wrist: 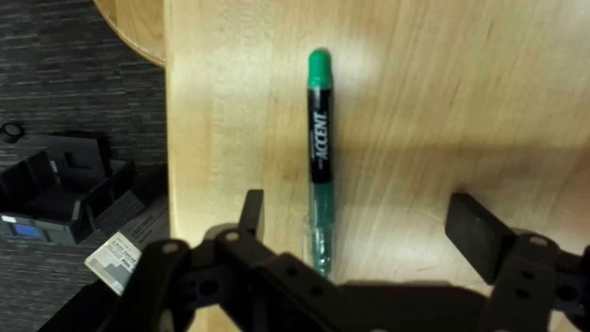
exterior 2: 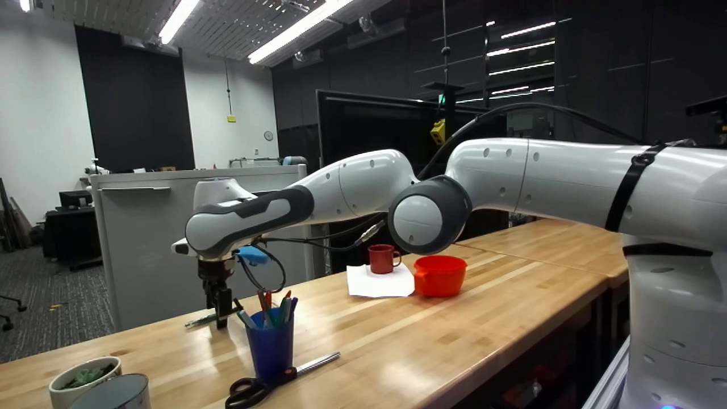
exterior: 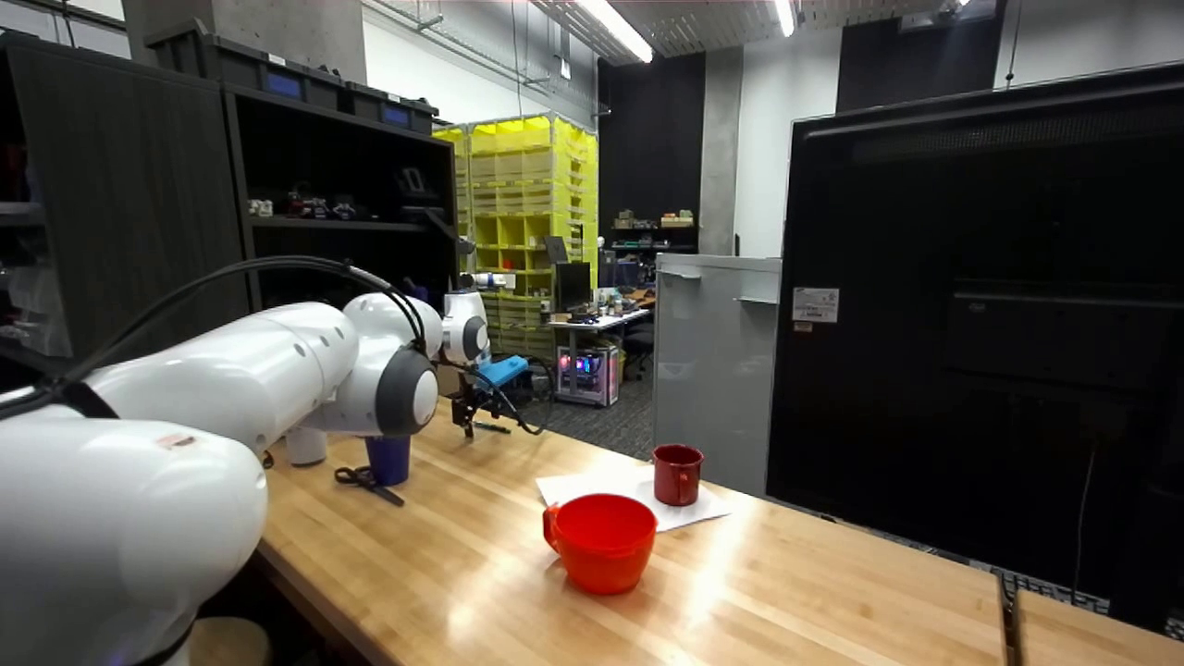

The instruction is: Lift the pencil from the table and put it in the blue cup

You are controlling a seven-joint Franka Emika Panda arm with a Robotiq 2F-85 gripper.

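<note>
Fingers (wrist: 477, 235) are standing spread astride the pen (wrist: 321, 152), one looking nearer; touching first, that one could be rolling it.

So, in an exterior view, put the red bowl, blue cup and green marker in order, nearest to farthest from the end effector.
In an exterior view:
1. Green marker: very close, toward picture-left.
2. Blue cup: toward picture-right, nearer the camera.
3. Red bowl: much farther toward picture-right.

Blue cup (exterior 2: 271, 347), green-and-black marker (wrist: 321, 159).
</note>
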